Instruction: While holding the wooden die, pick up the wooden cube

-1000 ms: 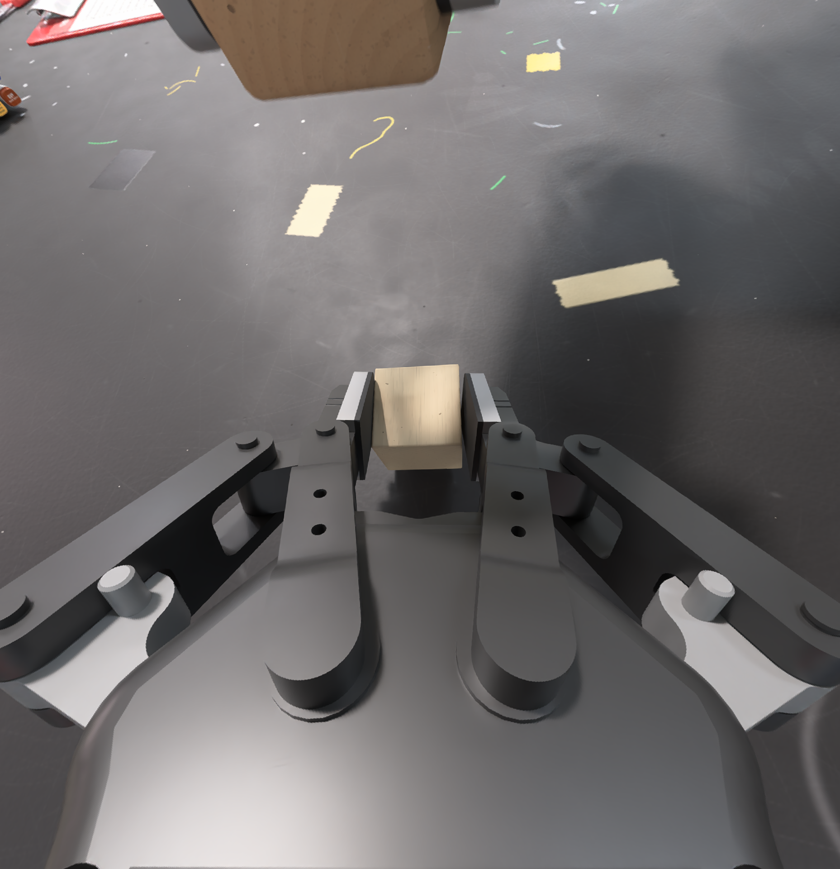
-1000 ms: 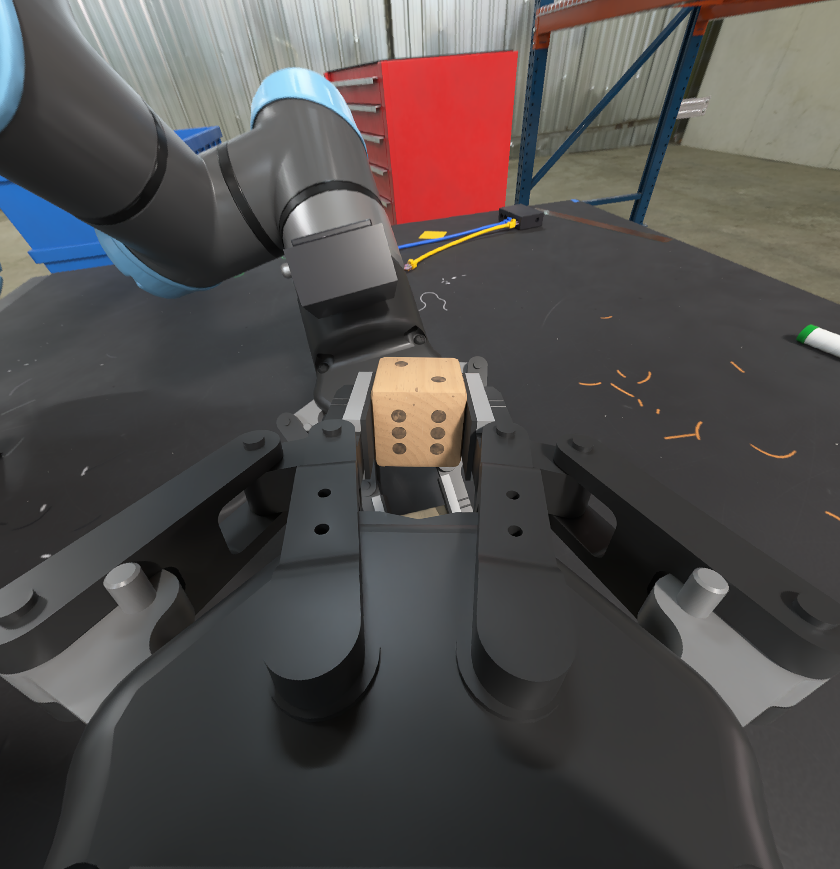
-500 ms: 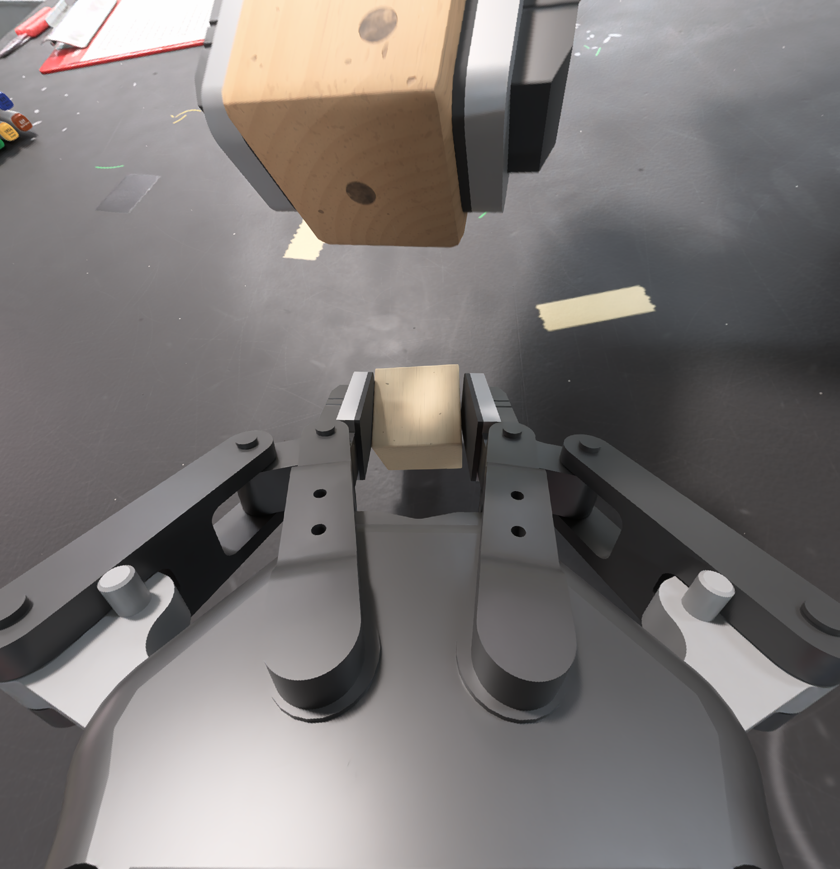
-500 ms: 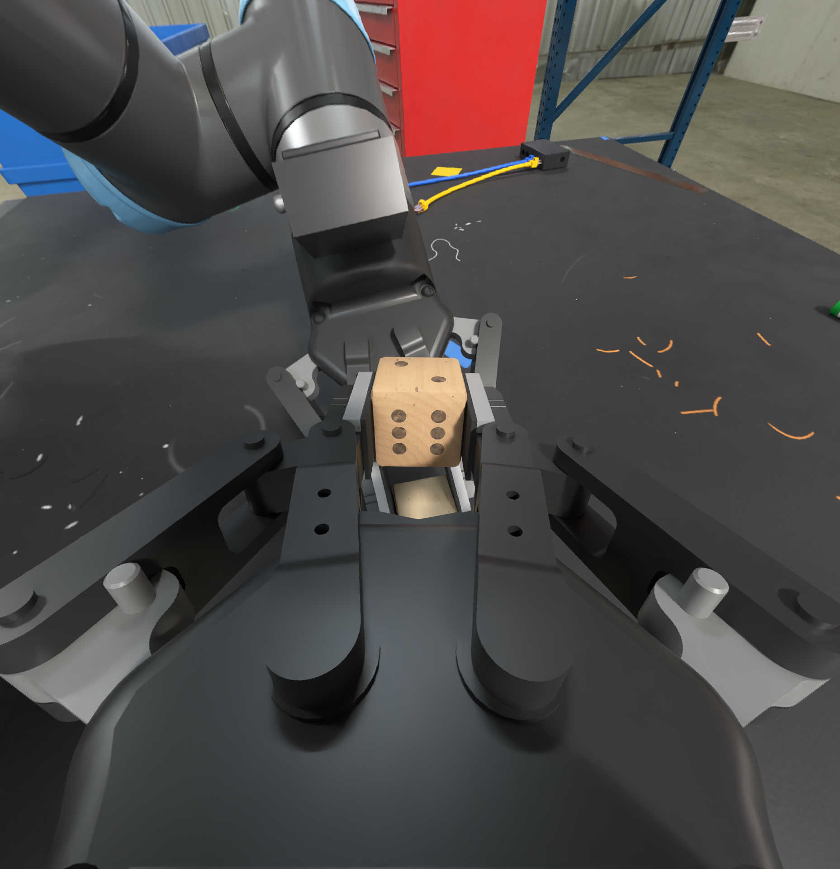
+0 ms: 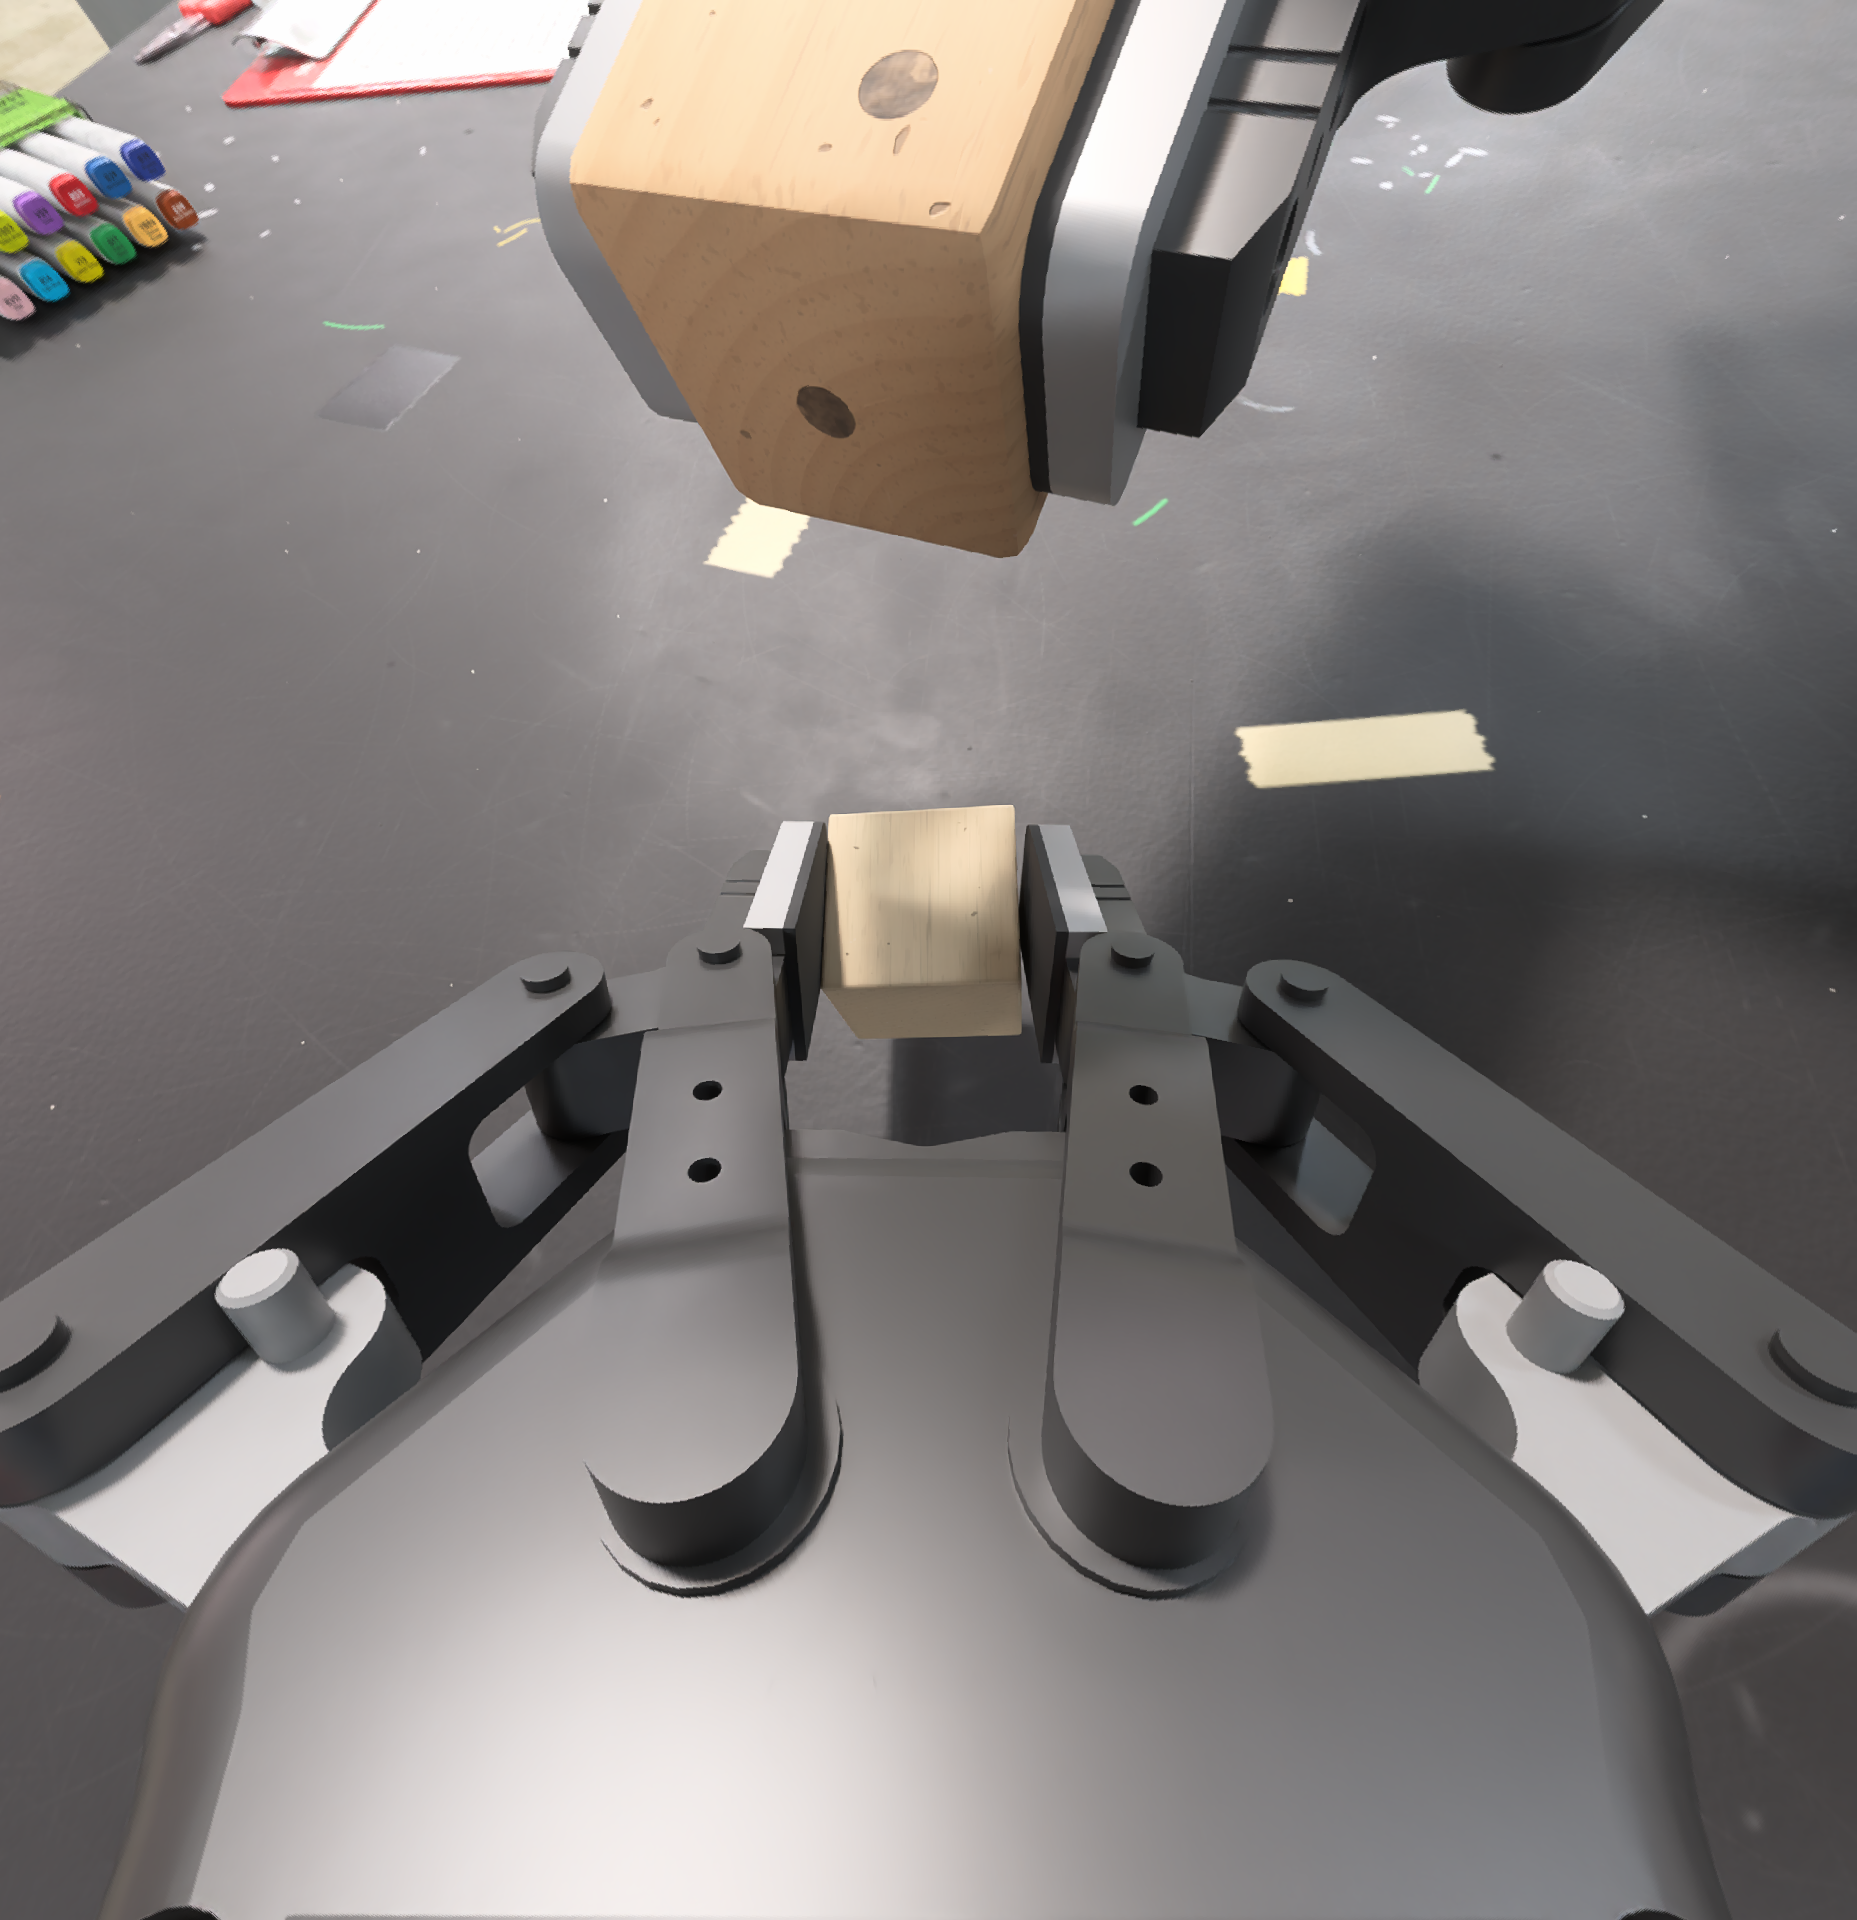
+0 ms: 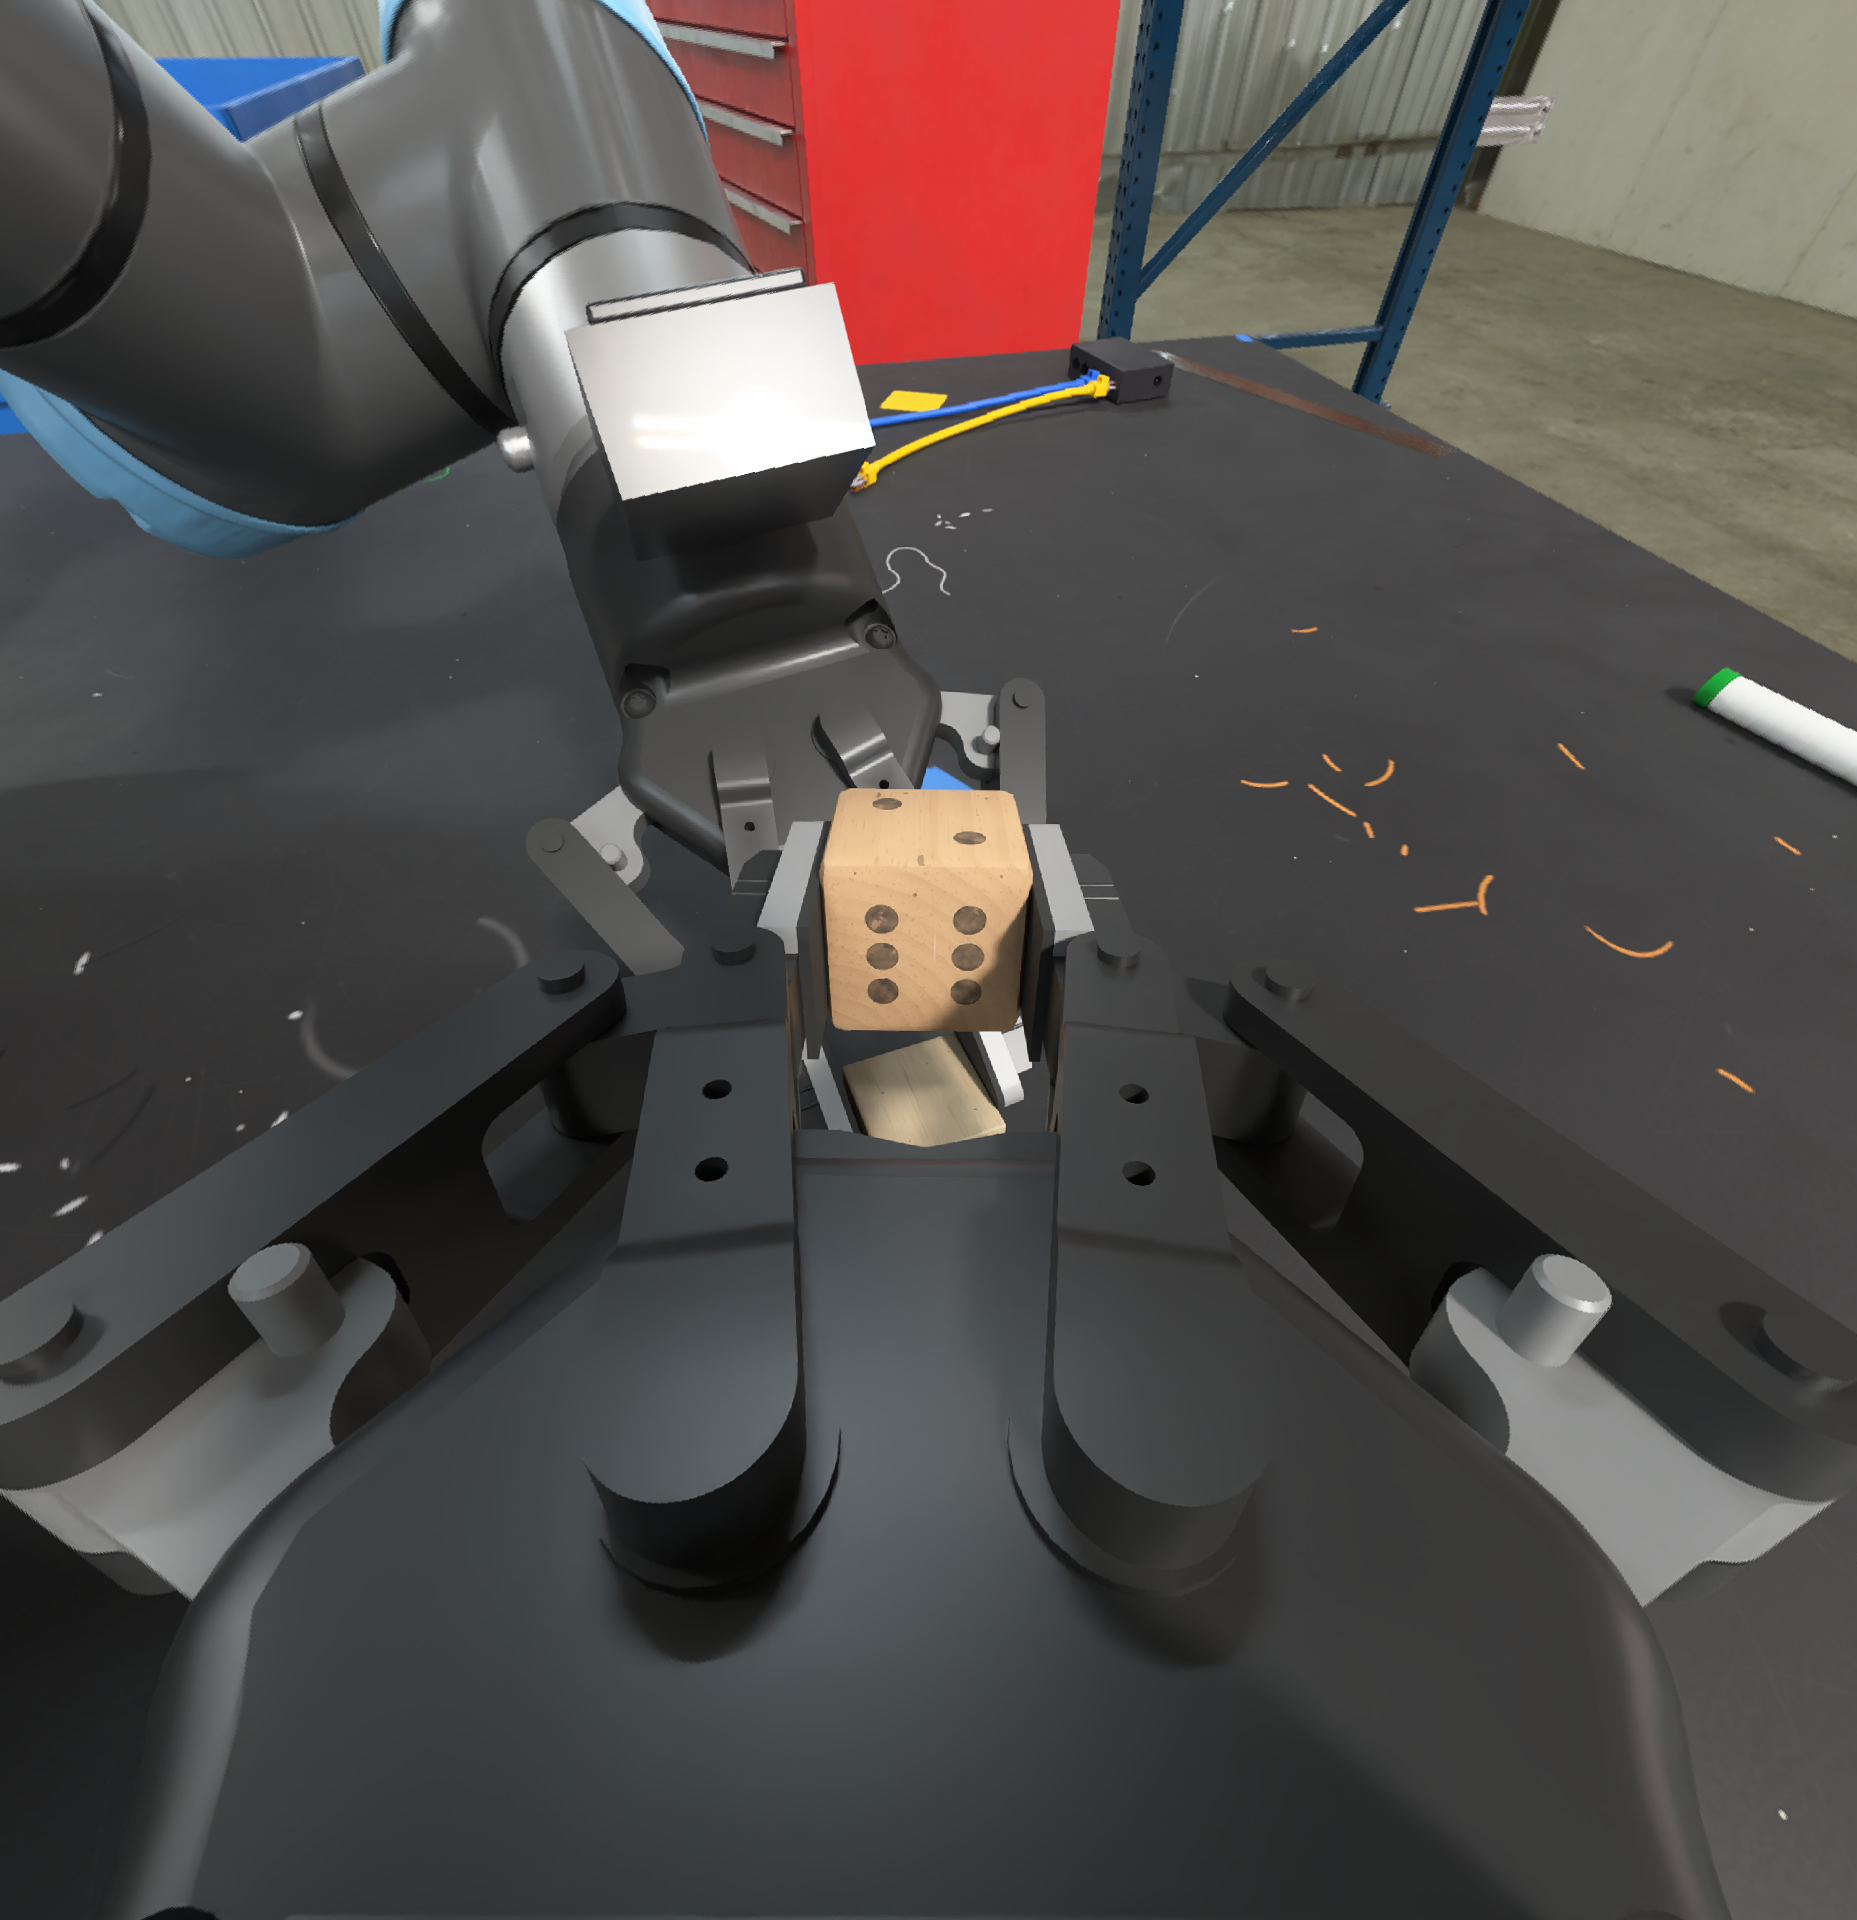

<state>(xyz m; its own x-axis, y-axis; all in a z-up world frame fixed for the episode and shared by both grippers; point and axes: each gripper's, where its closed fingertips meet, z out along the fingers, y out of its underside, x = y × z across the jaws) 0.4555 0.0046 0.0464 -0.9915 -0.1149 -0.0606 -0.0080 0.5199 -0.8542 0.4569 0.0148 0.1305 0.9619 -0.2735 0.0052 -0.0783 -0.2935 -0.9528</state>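
— What did your left claw [image 5: 919, 925] hold?

— I had it clamped on the pale wooden cube [image 5: 922, 914], both pads flat against its sides. The cube hung clear above the dark counter [image 5: 384, 779], its shadow lying on the surface beneath.

— And the right claw [image 6: 926, 920]?

— Closed tight on the wooden die [image 6: 924, 914], six pips facing my camera, two on top. From my left camera the die [image 5: 851, 270] sat high and close, just above and beyond the cube, not touching it.

— Anything else noted?

— A row of colored markers [image 5: 62, 229] and a red clipboard [image 5: 384, 62] toward the far left corner. Tape strips [image 5: 1360, 748] on the counter. A green-capped marker [image 6: 1786, 722] near the right edge; a yellow cable [image 6: 986, 421] toward the far edge.
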